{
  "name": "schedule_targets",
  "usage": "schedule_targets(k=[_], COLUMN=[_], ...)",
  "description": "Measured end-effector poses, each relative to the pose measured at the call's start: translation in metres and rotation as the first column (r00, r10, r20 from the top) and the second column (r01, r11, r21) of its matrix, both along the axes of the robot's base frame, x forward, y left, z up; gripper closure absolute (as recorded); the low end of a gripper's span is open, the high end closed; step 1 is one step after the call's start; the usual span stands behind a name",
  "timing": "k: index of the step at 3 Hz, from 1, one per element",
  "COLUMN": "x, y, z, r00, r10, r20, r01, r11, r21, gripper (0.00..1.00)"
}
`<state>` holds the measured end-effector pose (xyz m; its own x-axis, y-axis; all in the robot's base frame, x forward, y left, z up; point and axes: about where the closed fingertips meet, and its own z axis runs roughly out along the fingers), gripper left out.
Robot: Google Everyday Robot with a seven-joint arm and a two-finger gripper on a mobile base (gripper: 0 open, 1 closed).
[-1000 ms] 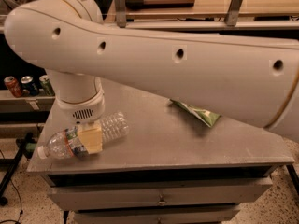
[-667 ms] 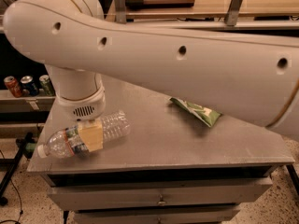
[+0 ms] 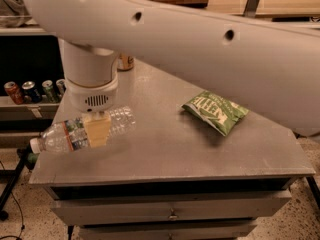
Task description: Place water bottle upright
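Grey metal table (image 3: 165, 154) fills the middle of the camera view, with a drawer front (image 3: 210, 207) under its front edge. The robot's broad white arm (image 3: 210, 49) crosses the top of the frame from upper left to right. Its round wrist drops to the left part of the tabletop.

Below the wrist is the gripper (image 3: 97, 133), at the left of the frame just above the table's left front corner. One tan finger (image 3: 98, 128) shows in front. It lies flat across the middle of the water bottle (image 3: 120, 122), and the gripper is clamped around the bottle's body.

The bottle is on its side, not upright. It slopes a little, with its clear ribbed base toward the centre of the table and higher in the frame. Its white cap (image 3: 34, 145) points to the lower left and reaches past the table's left edge. The label band (image 3: 76, 134) sits just left of the finger. The bottle hangs just above the tabletop.

A green snack bag (image 3: 216, 112) lies flat at centre right, well apart from the bottle. Behind the wrist, near the table's far edge, part of a gold can (image 3: 126, 62) stands. Several soda cans (image 3: 32, 90) stand in a row on a dark shelf at the far left.
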<state>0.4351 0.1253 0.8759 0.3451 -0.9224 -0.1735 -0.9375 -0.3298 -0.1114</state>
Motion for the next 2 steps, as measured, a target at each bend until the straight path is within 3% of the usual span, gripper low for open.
schedule_targets(k=[1, 2], x=[0.007, 0.011], y=[0.004, 0.007], z=[0.024, 0.042], r00=[0.9984, 0.9955], r10=[0.057, 0.088], r20=[0.003, -0.034], r01=[-0.057, -0.080], r11=[0.992, 0.977], r21=[0.112, 0.200], gripper=[1.00, 1.00])
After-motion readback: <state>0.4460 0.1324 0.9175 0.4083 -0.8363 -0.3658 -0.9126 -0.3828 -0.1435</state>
